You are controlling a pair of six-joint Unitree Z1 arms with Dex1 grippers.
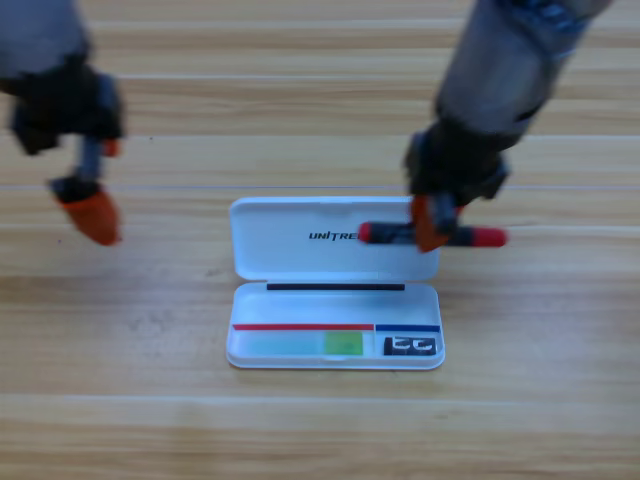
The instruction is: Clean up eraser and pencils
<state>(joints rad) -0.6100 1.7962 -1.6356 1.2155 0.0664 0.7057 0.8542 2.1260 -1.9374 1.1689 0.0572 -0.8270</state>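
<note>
The white case lies open at the table's middle, its lid [290,260] tilted up behind its tray [335,362]. The pale pencil with the green end [300,343] lies in the tray's long left compartment. In the small compartment to its right sits the black eraser [410,345]. My right gripper [432,232] is shut on the middle of the red-and-black pencil [485,237]. It holds that pencil level in the air over the lid's right edge. My left gripper [92,212] hangs blurred at the far left, away from the case, with nothing in it.
The right arm [500,80] comes down from the top right. The left arm [45,60] fills the top left corner. Bare wooden table [320,440] surrounds the case.
</note>
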